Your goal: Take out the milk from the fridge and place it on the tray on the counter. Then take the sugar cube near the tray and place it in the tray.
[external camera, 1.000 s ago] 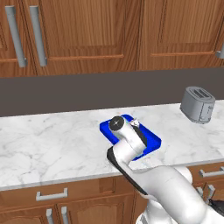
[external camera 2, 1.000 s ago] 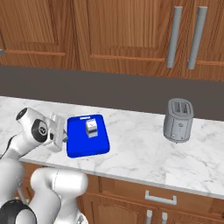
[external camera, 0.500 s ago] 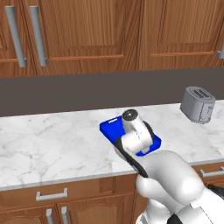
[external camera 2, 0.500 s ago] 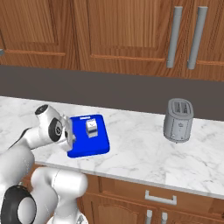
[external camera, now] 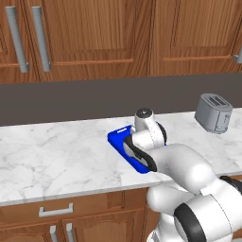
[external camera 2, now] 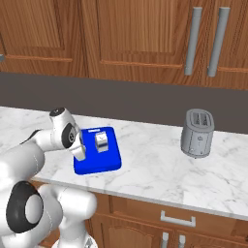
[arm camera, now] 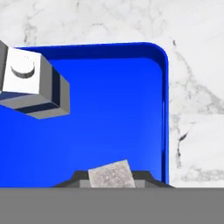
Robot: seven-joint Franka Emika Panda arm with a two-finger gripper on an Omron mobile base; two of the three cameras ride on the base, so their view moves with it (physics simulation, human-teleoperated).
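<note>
Hand view: your gripper (arm camera: 112, 181) is pinched narrow on the sugar cube (arm camera: 111, 174), over the blue tray (arm camera: 159, 109). Milk carton (arm camera: 30, 85) stands in tray, apart from cube, on marble counter (external camera 2: 160, 169).

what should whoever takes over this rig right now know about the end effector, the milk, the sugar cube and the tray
End effector: shut on the sugar cube, held over the tray near its corner.
Milk: standing in the tray, which lies on the counter. Toaster stands off to the side.
Done: milk is on the tray; sugar cube is picked up and brought over the tray.
Left: lower and release the sugar cube onto the bare blue floor clear of the milk, then lift the arm away. How high the cube sits above the tray I cannot tell.
</note>
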